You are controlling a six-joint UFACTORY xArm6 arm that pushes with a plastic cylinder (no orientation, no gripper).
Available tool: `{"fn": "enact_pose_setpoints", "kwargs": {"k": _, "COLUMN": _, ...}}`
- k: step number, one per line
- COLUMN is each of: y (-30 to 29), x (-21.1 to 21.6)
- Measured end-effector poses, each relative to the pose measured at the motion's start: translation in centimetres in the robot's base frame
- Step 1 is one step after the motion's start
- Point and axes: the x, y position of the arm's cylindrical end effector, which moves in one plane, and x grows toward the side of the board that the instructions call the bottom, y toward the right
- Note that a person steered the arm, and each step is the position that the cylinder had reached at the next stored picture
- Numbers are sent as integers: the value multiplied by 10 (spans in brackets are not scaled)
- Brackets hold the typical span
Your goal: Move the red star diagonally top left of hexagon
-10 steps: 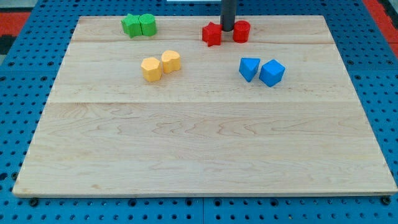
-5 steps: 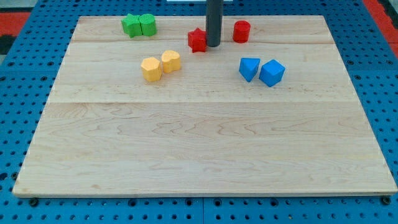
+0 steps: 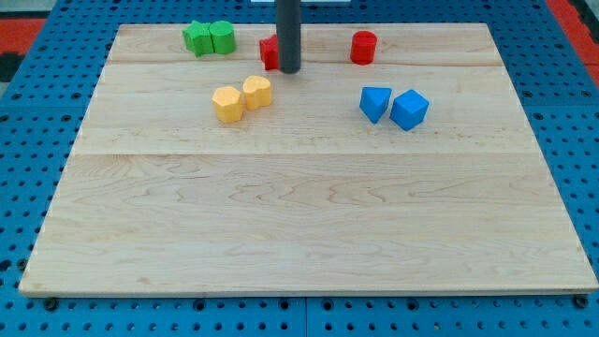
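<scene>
The red star (image 3: 270,52) lies near the view's top, left of centre, partly hidden behind my rod. My tip (image 3: 289,70) touches the star's right side. Two yellow blocks sit below and to the left: a yellow hexagon (image 3: 226,104) and a yellow heart-shaped block (image 3: 257,92), side by side. The star is up and to the right of them. A red cylinder (image 3: 363,47) stands to the right of my rod.
Two green blocks (image 3: 209,37) sit together at the top left, close to the star's left. A blue block (image 3: 375,103) and a blue cube (image 3: 409,109) sit at the right. The wooden board (image 3: 299,225) rests on a blue pegboard.
My tip has moved left along the top of the board, pushing the red star left, away from the red cylinder and toward the green blocks. Other blocks have not moved.
</scene>
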Motion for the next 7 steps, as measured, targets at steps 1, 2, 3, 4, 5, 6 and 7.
{"fn": "enact_pose_setpoints", "kwargs": {"k": 1, "y": -30, "x": -16}}
{"fn": "enact_pose_setpoints", "kwargs": {"k": 2, "y": -3, "x": -14}}
{"fn": "enact_pose_setpoints", "kwargs": {"k": 3, "y": 61, "x": -30}}
{"fn": "enact_pose_setpoints", "kwargs": {"k": 4, "y": 28, "x": -55}}
{"fn": "enact_pose_setpoints", "kwargs": {"k": 5, "y": 0, "x": -42}}
{"fn": "enact_pose_setpoints", "kwargs": {"k": 6, "y": -22, "x": -30}}
{"fn": "enact_pose_setpoints", "kwargs": {"k": 7, "y": -57, "x": -20}}
